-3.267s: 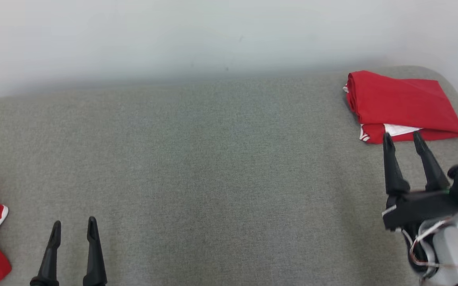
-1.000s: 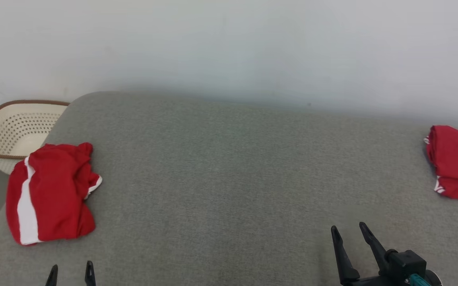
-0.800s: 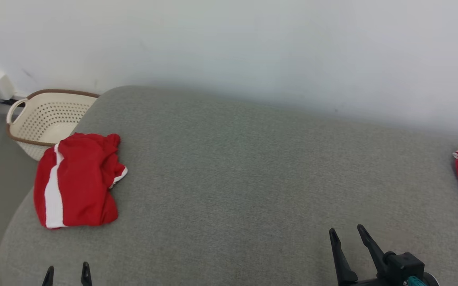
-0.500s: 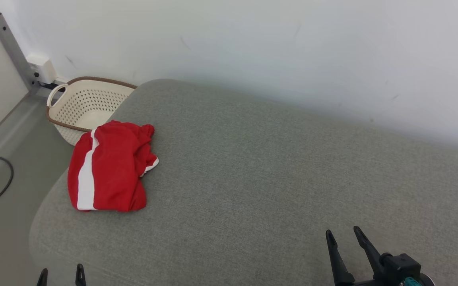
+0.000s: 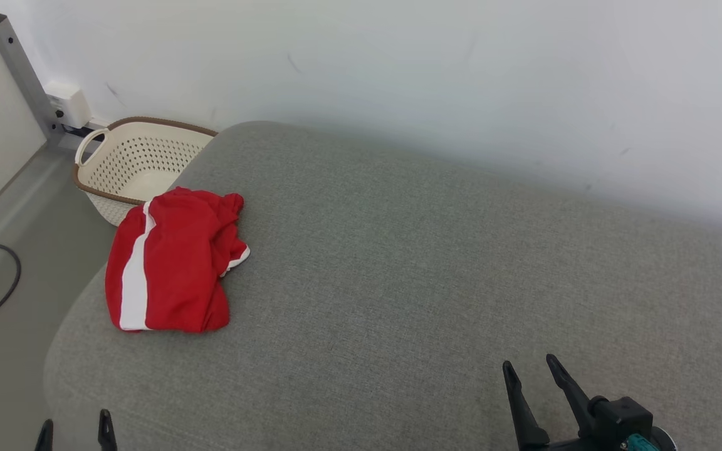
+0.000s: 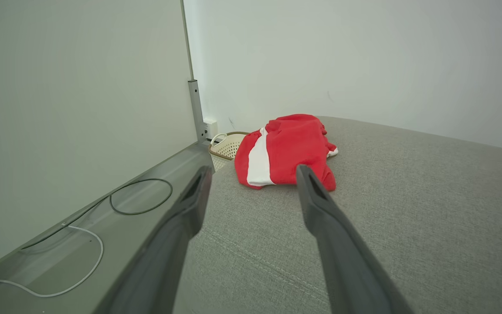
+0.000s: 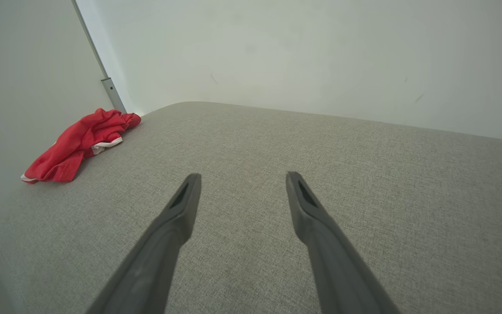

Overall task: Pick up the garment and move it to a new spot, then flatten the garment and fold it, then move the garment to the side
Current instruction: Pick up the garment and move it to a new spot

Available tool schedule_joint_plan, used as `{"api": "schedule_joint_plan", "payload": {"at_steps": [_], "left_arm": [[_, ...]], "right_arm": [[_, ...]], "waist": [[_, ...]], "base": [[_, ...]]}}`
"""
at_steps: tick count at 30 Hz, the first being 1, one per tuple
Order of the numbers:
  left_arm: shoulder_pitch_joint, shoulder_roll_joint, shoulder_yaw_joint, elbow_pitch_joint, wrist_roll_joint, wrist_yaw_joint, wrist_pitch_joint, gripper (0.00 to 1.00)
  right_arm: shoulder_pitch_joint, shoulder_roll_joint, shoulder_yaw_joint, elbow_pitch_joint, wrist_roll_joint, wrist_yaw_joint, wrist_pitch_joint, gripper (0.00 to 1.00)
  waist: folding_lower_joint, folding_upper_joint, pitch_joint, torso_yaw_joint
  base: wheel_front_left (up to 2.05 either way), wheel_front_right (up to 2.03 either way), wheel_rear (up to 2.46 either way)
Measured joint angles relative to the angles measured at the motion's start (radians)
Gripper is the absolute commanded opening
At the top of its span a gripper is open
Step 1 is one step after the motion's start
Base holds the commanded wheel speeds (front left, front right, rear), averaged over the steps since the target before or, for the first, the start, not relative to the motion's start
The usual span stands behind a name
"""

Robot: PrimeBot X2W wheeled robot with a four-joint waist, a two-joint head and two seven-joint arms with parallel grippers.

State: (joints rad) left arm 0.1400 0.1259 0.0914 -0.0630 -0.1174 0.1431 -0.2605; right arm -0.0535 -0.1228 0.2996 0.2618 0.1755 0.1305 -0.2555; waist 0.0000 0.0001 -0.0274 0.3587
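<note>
The crumpled red fabric garment with a white stripe (image 5: 173,263) lies at the left end of the grey upholstered surface (image 5: 411,282). It is probably light and limp (pinch a raised fold near its edge). The left tool (image 5: 74,432) and right tool (image 5: 530,369) are both spread and empty.

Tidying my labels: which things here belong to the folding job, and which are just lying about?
Job: red garment, grey cushion under it, left gripper, right gripper, both open.
Lying about: cream basket, black cable, white wall box.
</note>
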Motion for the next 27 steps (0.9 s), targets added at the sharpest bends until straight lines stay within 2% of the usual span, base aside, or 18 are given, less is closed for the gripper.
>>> {"api": "schedule_joint_plan", "payload": {"at_steps": [3,9,15,22,27], "left_arm": [[-0.034,0.011,0.003,-0.001,-0.012,-0.004,0.002,1.00],[-0.191,0.043,0.016,0.024,-0.060,-0.039,0.021,1.00],[-0.384,0.111,0.046,0.088,-0.119,-0.081,0.076,1.00],[-0.578,0.189,0.069,0.192,-0.156,-0.106,0.156,1.00],[-0.668,0.230,0.070,0.285,-0.164,-0.108,0.208,1.00]], "right_arm": [[-0.019,-0.004,0.013,-0.004,0.000,0.000,0.000,1.00],[-0.084,-0.007,0.052,-0.025,0.000,0.000,0.001,1.00],[-0.146,-0.013,0.110,-0.043,0.008,0.000,0.000,1.00],[-0.208,-0.013,0.148,-0.048,0.020,0.000,-0.002,1.00],[-0.234,-0.012,0.158,-0.043,0.031,0.000,-0.005,1.00]], "waist": [[0.0000,0.0000,0.011,-0.018],[0.0001,0.0000,0.050,-0.069],[0.0002,0.0000,0.103,-0.135],[0.0002,0.0000,0.171,-0.224],[0.0002,0.0001,0.215,-0.288]], "base": [[0.00,0.00,0.00],[0.00,0.00,0.00],[0.00,0.00,0.00],[0.00,0.00,0.00],[0.00,0.00,0.00]]}}
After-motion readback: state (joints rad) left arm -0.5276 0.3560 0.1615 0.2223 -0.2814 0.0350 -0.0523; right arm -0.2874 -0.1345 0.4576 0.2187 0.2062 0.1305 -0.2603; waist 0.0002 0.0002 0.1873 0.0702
